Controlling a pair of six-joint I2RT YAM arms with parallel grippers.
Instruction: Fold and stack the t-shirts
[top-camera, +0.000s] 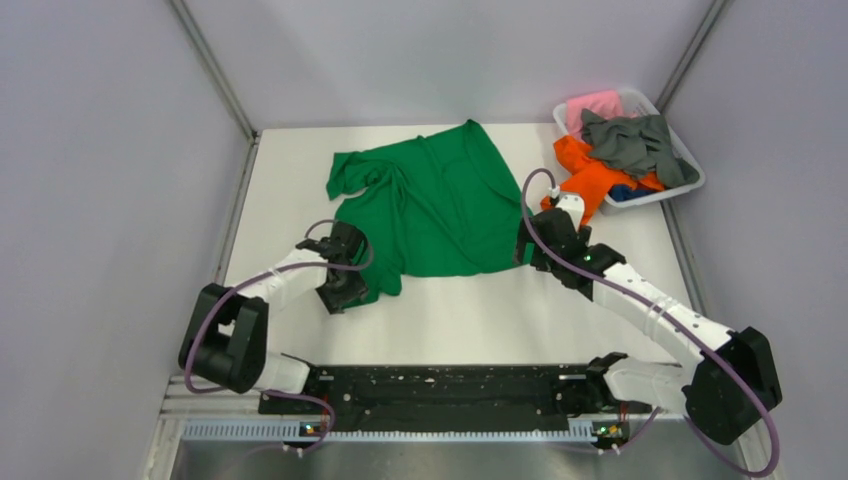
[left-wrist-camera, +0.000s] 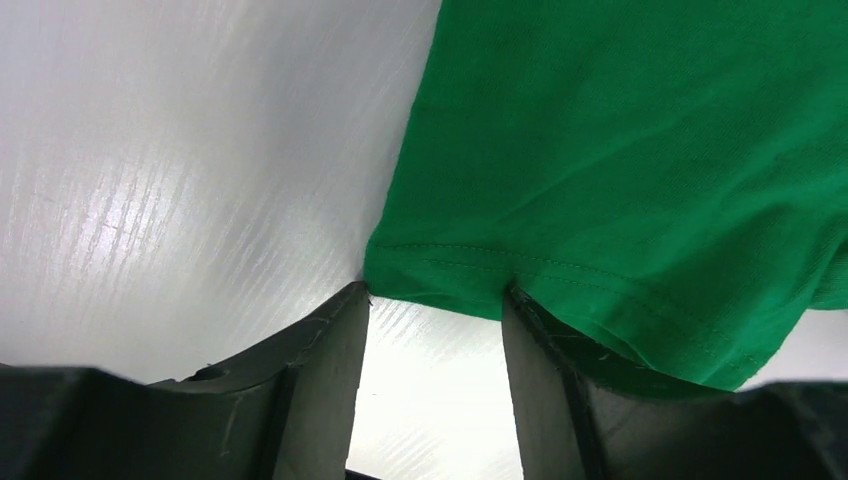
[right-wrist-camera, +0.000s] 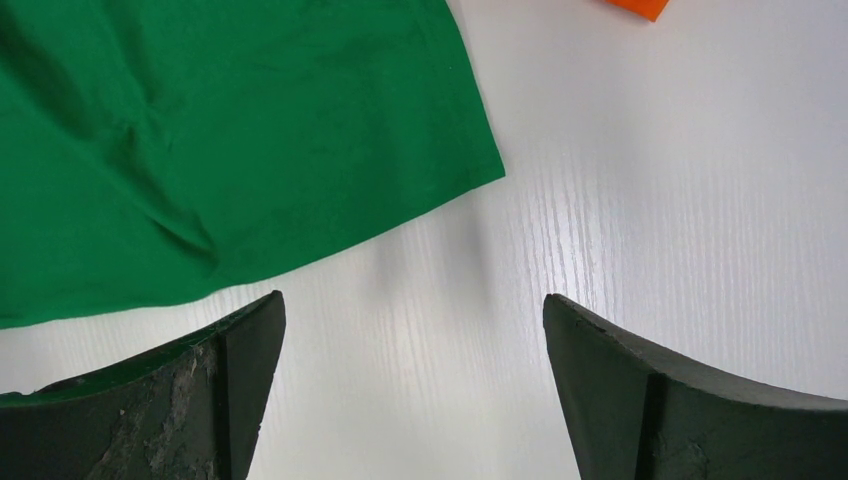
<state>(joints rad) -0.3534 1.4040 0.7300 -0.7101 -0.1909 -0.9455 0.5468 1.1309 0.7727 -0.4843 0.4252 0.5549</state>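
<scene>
White tabletop (top-camera: 480, 320), enclosed by grey panels on three sides, carries the green t-shirt (top-camera: 430, 205) spread out near its centre, creased, with one sleeve at the far left and the hem at the right.

Left gripper (top-camera: 345, 290): positioned at the near-left sleeve's end. In the left wrist view the fingers stand moderately apart, with the stitched sleeve edge of the green t-shirt (left-wrist-camera: 620, 180) lying across their tips; cloth drapes over the right-hand finger (left-wrist-camera: 560, 400) (contact with the other finger cannot be confirmed). Nothing is clamped.

Right gripper (top-camera: 530, 250): positioned at the near-right hem corner. In the right wrist view the fingers are spread wide over bare table, and the shirt's edge (right-wrist-camera: 240, 150) lies just beyond the left-hand fingertip.

White basket (top-camera: 690, 180): far right corner. It holds a pink t-shirt (top-camera: 592, 105), a dark grey t-shirt (top-camera: 630, 140) and a blue t-shirt (top-camera: 625, 192); an orange t-shirt (top-camera: 590, 175) spills over its rim onto the table, near the right gripper.
</scene>
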